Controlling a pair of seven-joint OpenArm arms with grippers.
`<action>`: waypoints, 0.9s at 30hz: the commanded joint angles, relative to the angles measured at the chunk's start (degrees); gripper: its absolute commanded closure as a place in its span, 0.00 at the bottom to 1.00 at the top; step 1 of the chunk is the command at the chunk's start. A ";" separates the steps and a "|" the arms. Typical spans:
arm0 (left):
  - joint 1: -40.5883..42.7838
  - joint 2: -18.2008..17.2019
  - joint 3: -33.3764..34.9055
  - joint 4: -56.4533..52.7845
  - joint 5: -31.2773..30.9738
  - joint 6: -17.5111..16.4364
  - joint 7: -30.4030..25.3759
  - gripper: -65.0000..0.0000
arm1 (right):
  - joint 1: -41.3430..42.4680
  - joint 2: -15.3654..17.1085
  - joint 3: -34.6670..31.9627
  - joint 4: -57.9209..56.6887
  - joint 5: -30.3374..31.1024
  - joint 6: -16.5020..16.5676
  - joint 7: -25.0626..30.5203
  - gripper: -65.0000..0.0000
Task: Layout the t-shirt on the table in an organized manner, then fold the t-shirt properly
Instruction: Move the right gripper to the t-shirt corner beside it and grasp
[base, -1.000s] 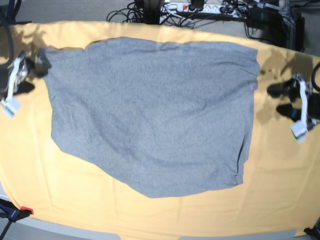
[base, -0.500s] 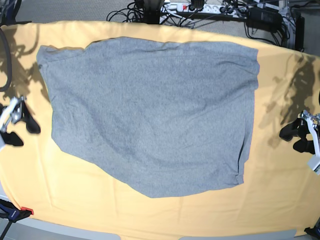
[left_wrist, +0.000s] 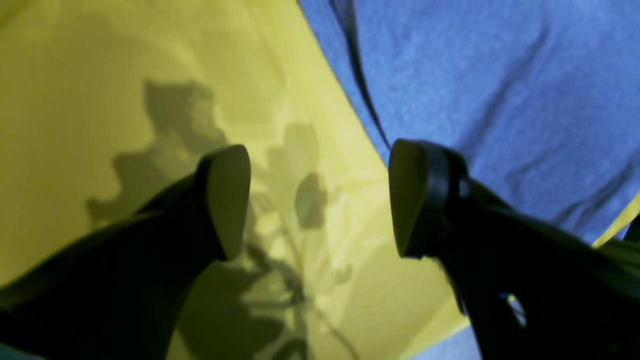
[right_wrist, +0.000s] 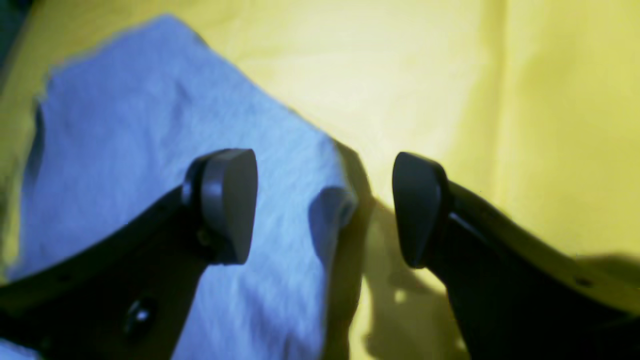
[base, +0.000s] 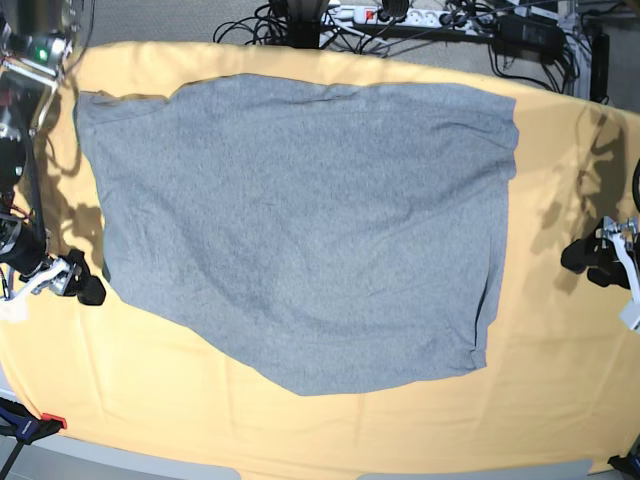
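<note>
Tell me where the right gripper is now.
In the base view the right gripper is at the left edge, over the table, beside the t-shirt's lower-left edge, jaws open.

Even overhead light in the base view, with bowed edges. Both wrist views are soft and colour-shifted: hard shadows fall on the table (left_wrist: 75, 75) beneath each blurred gripper.

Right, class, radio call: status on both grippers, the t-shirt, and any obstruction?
Left gripper open, empty. Right gripper open, empty, beside shirt edge. T-shirt spread on the table, unfolded. Nothing in the way.
</note>
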 joint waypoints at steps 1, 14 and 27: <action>-1.22 -1.57 -0.85 0.66 -1.62 -0.20 -0.96 0.32 | 3.39 0.83 0.31 -2.05 1.14 0.92 1.22 0.33; -1.22 -1.57 -0.85 0.66 -2.86 -0.22 -0.96 0.32 | 12.33 -3.08 -2.67 -21.51 11.04 6.32 -14.60 0.34; -1.36 -1.57 -0.85 0.68 -3.30 -1.75 -1.03 0.32 | 16.28 -2.78 -10.14 -15.02 12.00 6.81 -14.97 1.00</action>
